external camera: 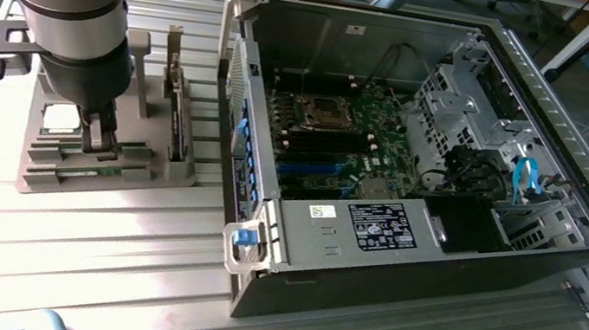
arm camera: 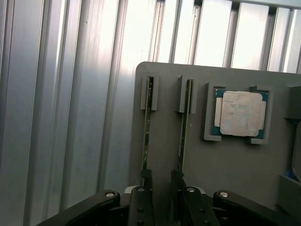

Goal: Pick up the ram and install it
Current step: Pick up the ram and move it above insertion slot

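Two identical green ram sticks stand on edge in parallel slots of a grey holder [arm camera: 164, 75]: one ram [arm camera: 147, 122] and its twin [arm camera: 184, 122]. My gripper [arm camera: 161, 190] hangs open just above their middles, nothing between its fingers [arm camera: 146, 188]. Each finger lines up with one stick and hides its near end. In the exterior view the gripper [external camera: 100, 136] reaches down onto the holder [external camera: 36, 179] at that view's left. The open computer case [external camera: 398, 259] lies to the right, its motherboard [external camera: 334, 136] facing up.
A square silver processor chip [arm camera: 242, 113] sits in the holder beside the sticks. An upright expansion card [external camera: 175, 103] stands in the holder between my arm and the case wall. The ribbed metal table [external camera: 81, 264] stretches in front.
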Tool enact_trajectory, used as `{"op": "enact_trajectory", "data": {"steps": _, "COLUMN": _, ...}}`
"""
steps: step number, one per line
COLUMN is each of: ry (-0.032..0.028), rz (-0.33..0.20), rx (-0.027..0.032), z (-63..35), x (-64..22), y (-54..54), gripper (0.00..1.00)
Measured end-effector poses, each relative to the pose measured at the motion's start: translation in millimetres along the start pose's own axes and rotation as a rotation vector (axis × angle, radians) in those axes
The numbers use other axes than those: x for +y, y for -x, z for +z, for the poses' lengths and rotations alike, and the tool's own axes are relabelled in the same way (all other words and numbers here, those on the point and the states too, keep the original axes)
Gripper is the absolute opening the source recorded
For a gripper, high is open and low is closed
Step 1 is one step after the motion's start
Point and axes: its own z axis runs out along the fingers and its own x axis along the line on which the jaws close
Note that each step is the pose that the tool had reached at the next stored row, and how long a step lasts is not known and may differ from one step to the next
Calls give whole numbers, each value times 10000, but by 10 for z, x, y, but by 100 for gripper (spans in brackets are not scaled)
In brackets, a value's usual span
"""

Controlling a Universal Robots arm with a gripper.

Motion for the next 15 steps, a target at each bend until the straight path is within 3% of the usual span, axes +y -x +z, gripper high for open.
{"op": "enact_trajectory", "data": {"steps": 15, "ry": -1, "rz": 0, "rx": 0, "z": 43, "x": 28, "y": -43, "gripper": 30}}
